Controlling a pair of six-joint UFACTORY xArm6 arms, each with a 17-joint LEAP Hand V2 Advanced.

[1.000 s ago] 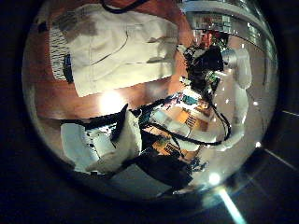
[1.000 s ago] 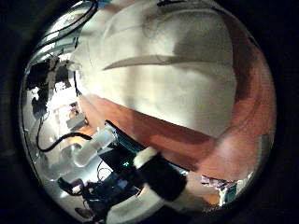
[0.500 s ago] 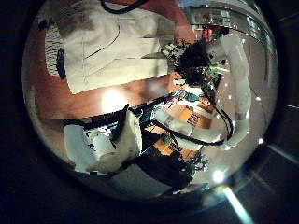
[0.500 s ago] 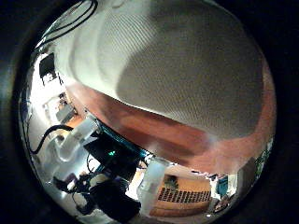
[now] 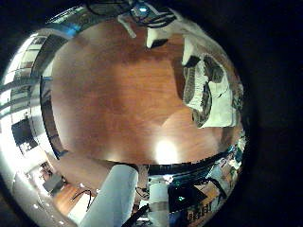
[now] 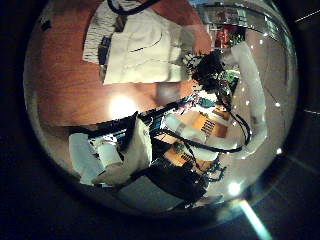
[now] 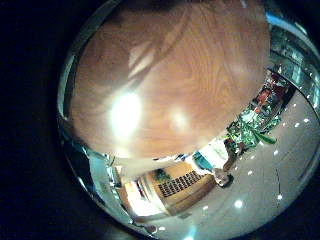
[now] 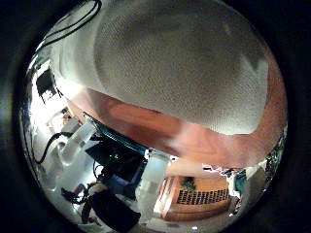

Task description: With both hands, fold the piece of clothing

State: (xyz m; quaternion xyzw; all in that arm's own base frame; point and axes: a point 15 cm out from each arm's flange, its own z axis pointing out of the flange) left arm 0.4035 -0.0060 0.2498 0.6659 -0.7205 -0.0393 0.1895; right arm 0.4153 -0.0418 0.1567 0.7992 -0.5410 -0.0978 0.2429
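Note:
The piece of clothing (image 6: pixel 140 45) lies spread on the wooden table (image 6: pixel 60 85) in the left thumb side palm view. It has a ribbed hem and a patterned strip at one side. The right hand (image 6: pixel 208 68) sits at the garment's edge near the table's rim. In the right thumb side palm view the knitted cloth (image 8: pixel 180 68) fills much of the picture, so it is close to that palm. In the left little finger side palm view the garment (image 5: pixel 210 80) lies at the far side of the table. The left hand (image 6: pixel 128 150) is close by the garment's ribbed hem.
The right little finger side palm view shows bare table top (image 7: pixel 170 70) and its edge. A strip of table (image 8: pixel 146 121) runs beside the cloth in the right thumb side palm view. A dark cable (image 6: pixel 130 8) lies by the garment's far end.
The right hand has moved a little closer to the garment's edge. The cloth now fills a little more of the right thumb side palm view.

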